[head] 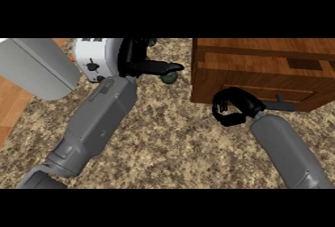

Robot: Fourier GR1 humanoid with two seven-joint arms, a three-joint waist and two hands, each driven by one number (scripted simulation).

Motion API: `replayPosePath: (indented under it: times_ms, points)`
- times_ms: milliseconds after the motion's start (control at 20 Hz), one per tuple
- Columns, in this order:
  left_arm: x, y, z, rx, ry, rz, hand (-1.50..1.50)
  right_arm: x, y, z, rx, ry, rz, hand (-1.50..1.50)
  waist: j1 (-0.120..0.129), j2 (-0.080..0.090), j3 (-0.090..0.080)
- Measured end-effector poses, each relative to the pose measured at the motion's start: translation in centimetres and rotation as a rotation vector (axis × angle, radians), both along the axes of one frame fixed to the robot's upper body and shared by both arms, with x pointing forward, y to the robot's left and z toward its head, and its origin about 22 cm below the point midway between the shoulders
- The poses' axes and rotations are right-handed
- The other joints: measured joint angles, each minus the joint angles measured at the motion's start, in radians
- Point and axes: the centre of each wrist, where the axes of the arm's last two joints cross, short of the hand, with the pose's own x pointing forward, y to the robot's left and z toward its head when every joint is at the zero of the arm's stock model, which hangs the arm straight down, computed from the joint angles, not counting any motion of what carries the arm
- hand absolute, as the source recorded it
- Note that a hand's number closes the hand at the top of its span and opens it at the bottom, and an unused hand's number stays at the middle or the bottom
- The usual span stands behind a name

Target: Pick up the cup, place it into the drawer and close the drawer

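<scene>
On the speckled counter, the cup [169,78] sits just under the left hand [141,62], whose fingers lie extended over it without closing.

The right hand [232,108] is curled, holding nothing, at the wooden drawer [262,71] front beside its handle [282,105]. A glancing grasp could topple the cup toward the toaster [91,55].

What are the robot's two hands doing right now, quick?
Left hand: reaching toward a small dark thing by the toaster; it is not gripping it.
Right hand: fingers curled, holding nothing, at the drawer front.
</scene>
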Motion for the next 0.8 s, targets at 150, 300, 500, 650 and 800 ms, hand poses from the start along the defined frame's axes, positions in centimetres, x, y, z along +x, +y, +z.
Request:
replayPosePath:
  times_ms: [150,300,500,650,800]
  points:
    - [-0.5,0.9,-0.8,-0.007,0.0,-0.01,-1.5,1.7,-1.3,0.7,0.042,-0.046,-0.056,1.5,0.02,0.007,0.002]
    - [-0.8,2.2,-1.3,-0.005,0.001,-0.019,-1.5,3.3,-2.5,2.2,0.083,-0.089,-0.117,1.5,0.041,0.015,0.005]
    - [-1.0,3.5,-1.5,-0.001,0.003,-0.029,-1.5,3.8,-3.3,2.3,0.148,-0.065,-0.126,1.5,0.051,0.015,0.008]
    - [-1.2,4.2,-1.8,0.005,0.005,-0.044,-1.5,3.9,-3.8,2.3,0.188,-0.034,-0.129,1.5,0.059,0.014,0.008]
    - [-1.2,4.9,-1.6,0.004,0.001,-0.054,-1.5,3.9,-4.5,2.6,0.222,-0.005,-0.122,1.5,0.067,0.015,0.009]
